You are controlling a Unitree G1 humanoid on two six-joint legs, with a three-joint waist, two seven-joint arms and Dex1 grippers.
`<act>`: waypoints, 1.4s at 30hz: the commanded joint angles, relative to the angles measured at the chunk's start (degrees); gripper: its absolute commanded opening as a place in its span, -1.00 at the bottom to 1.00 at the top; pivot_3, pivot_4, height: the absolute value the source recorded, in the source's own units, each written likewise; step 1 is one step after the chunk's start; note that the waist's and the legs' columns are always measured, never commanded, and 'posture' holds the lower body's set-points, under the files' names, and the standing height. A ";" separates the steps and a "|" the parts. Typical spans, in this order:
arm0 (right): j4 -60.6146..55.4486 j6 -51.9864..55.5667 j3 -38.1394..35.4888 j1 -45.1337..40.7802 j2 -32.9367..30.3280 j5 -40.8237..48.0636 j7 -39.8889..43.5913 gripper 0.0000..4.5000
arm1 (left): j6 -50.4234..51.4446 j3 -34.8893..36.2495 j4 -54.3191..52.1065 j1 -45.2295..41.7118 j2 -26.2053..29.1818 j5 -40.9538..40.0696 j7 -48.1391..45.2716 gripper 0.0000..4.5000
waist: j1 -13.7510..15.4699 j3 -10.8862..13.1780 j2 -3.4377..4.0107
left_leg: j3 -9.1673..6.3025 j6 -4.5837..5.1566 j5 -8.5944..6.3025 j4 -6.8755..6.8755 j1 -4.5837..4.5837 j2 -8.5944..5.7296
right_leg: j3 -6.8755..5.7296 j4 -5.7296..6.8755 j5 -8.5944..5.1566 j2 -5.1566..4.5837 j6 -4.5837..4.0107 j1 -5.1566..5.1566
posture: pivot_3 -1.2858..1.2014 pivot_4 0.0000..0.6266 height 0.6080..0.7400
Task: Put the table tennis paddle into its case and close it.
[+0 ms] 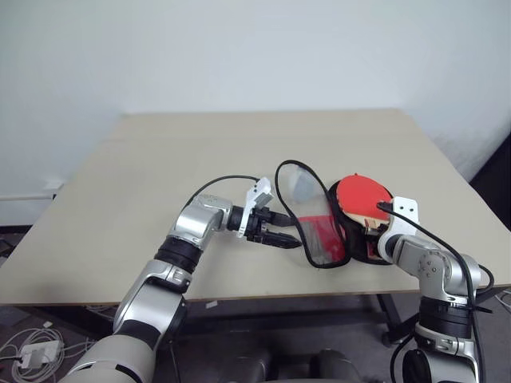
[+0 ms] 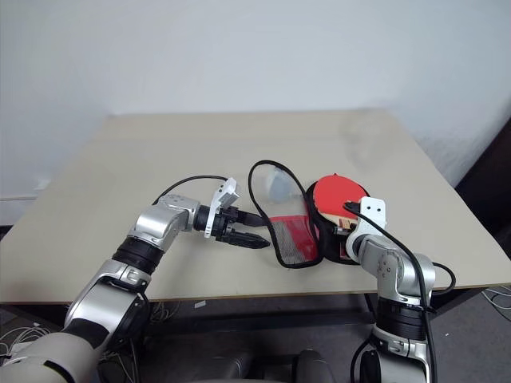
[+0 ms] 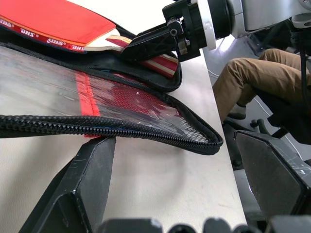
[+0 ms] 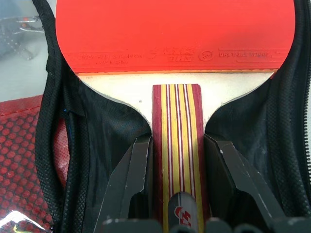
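Observation:
The paddle (image 1: 361, 195) has a red face and a striped wooden handle (image 4: 177, 111), and it lies in the black lower half of the open case (image 4: 58, 145). My right gripper (image 4: 177, 143) is shut on the handle from the near side. The case's lid (image 1: 315, 227), with a clear window, red mesh and a black zip rim, stands tilted up to the left of the paddle. My left gripper (image 1: 286, 228) is open at the lid's left rim. The zip edge (image 3: 121, 128) runs across between its fingers (image 3: 87, 184), which are wide apart.
The beige table (image 1: 200, 159) stretches bare to the left and back; its front edge is close below both grippers. A seated person's leg in tan trousers (image 3: 243, 82) is past the table's front edge. Cables lie on the floor at the left (image 1: 32, 347).

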 commanded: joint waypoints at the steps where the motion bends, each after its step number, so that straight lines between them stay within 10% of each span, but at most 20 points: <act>1: -0.39 -1.52 0.64 -0.52 -0.67 -0.72 0.55 -0.17 | 0.14 0.83 -2.51 -1.28 0.22 -0.26 -0.29 0.84 | -0.01 0.00 0.00 | 0.00 0.00 0.00 0.00 0.01 0.00 | 0.00 0.00 0.00 0.00 0.00 0.00 | 0.03 -1.00 1.00; 8: -4.26 -3.57 1.16 -2.16 -1.24 1.69 4.21 0.85 | 0.22 1.09 -2.51 -1.49 0.38 -0.33 -0.36 0.84 | -0.01 0.00 0.00 | 0.00 0.00 0.00 0.00 0.00 0.00 | 0.00 0.00 0.00 0.00 0.00 0.00 | 0.03 -1.00 1.00; 19: -18.50 -15.31 -10.10 -5.14 -5.52 13.18 12.87 0.85 | 0.44 3.26 -0.43 -4.52 -3.66 -2.64 0.85 0.84 | 0.22 -0.01 -0.05 | -0.10 0.27 -0.17 0.08 0.01 0.01 | -0.15 -0.07 0.00 -0.01 0.01 0.13 | 0.03 -1.00 1.00; 33: -15.84 -23.76 -14.43 -5.16 -5.12 18.26 8.90 0.85 | -3.95 6.70 16.20 -12.52 -22.90 -1.25 11.67 0.84 | 0.51 -0.01 -0.05 | -0.06 0.28 -0.16 0.08 0.00 0.00 | -0.06 -0.04 0.00 -0.08 0.02 0.11 | 0.03 -1.00 1.00; 42: -14.00 -24.40 -8.80 1.02 -7.27 13.70 7.44 0.85 | -0.14 9.30 14.58 -11.18 -19.92 0.37 19.84 0.84 | 0.31 -0.01 -0.04 | -0.04 0.28 -0.16 0.07 -0.01 0.02 | -0.02 0.01 0.00 -0.06 0.02 0.13 | 0.03 -1.00 1.00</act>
